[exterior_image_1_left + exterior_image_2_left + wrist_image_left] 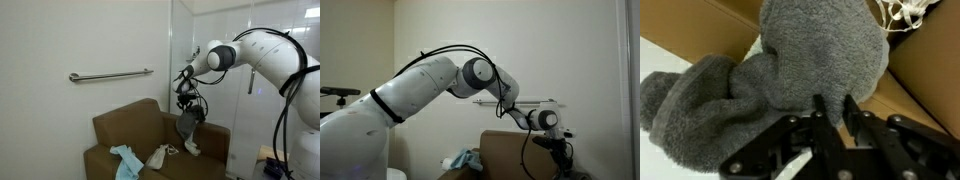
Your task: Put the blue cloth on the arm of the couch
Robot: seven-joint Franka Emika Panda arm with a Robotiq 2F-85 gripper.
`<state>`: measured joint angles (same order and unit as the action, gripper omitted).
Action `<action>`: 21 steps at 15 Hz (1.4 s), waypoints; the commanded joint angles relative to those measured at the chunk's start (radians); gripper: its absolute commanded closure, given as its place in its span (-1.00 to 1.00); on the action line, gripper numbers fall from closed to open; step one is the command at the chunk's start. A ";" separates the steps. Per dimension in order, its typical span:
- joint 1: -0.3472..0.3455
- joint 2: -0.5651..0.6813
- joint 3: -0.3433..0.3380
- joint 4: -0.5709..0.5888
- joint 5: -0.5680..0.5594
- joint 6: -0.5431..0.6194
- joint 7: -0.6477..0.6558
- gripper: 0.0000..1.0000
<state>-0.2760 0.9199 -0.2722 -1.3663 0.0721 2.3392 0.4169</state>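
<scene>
**Fig. Grasp stage, cloth already on its target.** My pincer (836, 112) hangs over the right end of the couch (125, 125). Its jaws are drawn almost together on a fold of thick grey cloth (790, 60), and only a thin slit shows between them, filled with pile. How firm the pinch is cannot be told. In an exterior view this grey cloth stands heaped against the right-hand arm of the couch (213, 140), directly beneath my wrist.

The blue cloth (125, 160) lies draped over the couch's left arm, well apart from my pincer.

**Step in hand (judgement).** A grasp is in hand, but the piece gripped reads grey rather than blue. Going by colour, the named cloth is untouched.

**Next move (judgement).**
- Let the grey fold go.
- Leave the blue cloth where it lies.

**Containers.** A small white drawstring bag is in view. The couch holds things: the blue cloth at left, the white bag in the middle and the grey cloth at right.
</scene>
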 commanded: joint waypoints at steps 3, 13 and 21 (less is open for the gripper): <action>0.080 -0.201 -0.011 -0.205 -0.009 0.089 0.006 1.00; 0.225 -0.455 -0.098 -0.577 -0.092 0.121 0.153 -0.06; 0.182 -0.384 -0.134 -0.577 -0.086 0.201 0.207 -0.98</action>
<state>-0.0848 0.5077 -0.3992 -1.9547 0.0077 2.4821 0.5659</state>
